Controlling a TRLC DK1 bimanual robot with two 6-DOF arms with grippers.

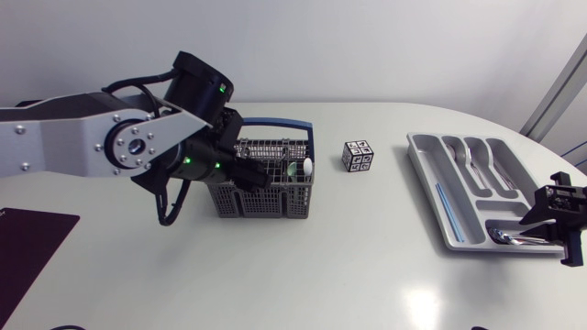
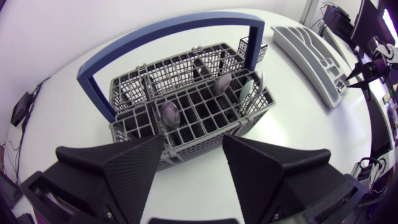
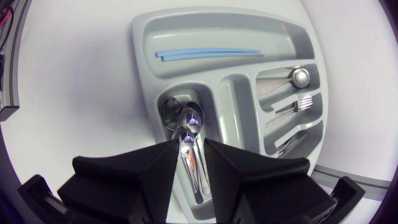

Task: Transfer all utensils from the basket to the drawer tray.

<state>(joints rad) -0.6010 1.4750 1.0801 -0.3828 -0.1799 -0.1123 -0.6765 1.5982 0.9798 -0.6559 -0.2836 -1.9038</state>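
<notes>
The grey wire basket with a blue handle holds several spoons standing in its cells. My left gripper hangs open just above the basket's near side, with nothing between its fingers. The grey drawer tray lies at the right. My right gripper hovers over the tray's end compartment, its fingers slightly apart. Three spoons lie there, and the upper one's handle runs through the gap.
A small cube with black-and-white markers stands between basket and tray. Other tray compartments hold blue sticks, a spoon and forks. A dark mat lies at the table's left edge.
</notes>
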